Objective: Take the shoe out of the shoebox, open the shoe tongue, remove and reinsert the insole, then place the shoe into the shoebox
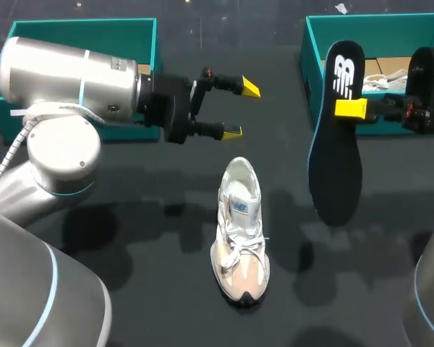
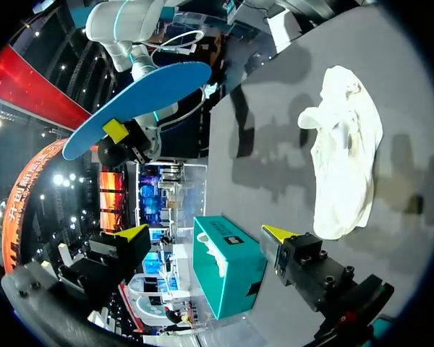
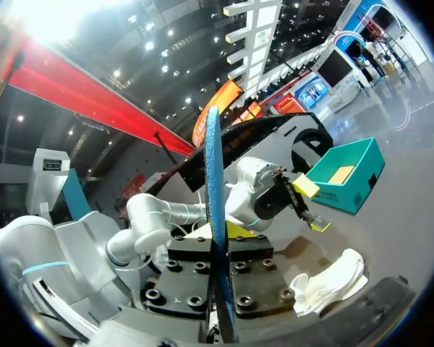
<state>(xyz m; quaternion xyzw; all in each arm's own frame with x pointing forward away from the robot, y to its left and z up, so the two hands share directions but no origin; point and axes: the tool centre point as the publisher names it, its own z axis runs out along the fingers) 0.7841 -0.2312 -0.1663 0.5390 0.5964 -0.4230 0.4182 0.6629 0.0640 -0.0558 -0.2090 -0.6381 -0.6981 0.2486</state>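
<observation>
- My left pincer [image 1: 241,110] is spread wide with nothing between its fingers. It hangs over the table just off the right end of the left box [image 1: 79,43], pointing toward the right edge.
- From the left wrist, that pincer [image 2: 206,233] looks across the table at the right box [image 2: 228,267], with the shoe [image 2: 343,152] lying off to one side, well apart from both fingers.
- My right pincer [image 1: 351,108] is pinching the insole [image 1: 338,130] across its width, close to the heel end. One yellow tip sits on the black upper face; the other finger is hidden behind it.
- From the right wrist, the insole [image 3: 215,217] stands edge-on, clamped between the two finger blocks of the right pincer [image 3: 218,238].
- The insole is held up off the table. Its heel end is over the near-left corner of the right box [image 1: 362,29] and its toe end points toward the near edge.
- Its upper face is black with a white mark; from the left wrist, its underside [image 2: 137,105] shows blue.
- The shoe [image 1: 240,231] stands on its sole in the middle of the table, nearer the near edge. Its toe points to the near edge and its heel to the far edge.
- The shoe is pale with white laces and a tan toe. It is outside both boxes and touches neither pincer.
- The left box is at the far-left corner and the right box at the far-right corner. Both are teal and open-topped.
- From the right wrist, the shoe [image 3: 325,285] lies below the left pincer [image 3: 311,206], with the left box [image 3: 347,177] beyond.
</observation>
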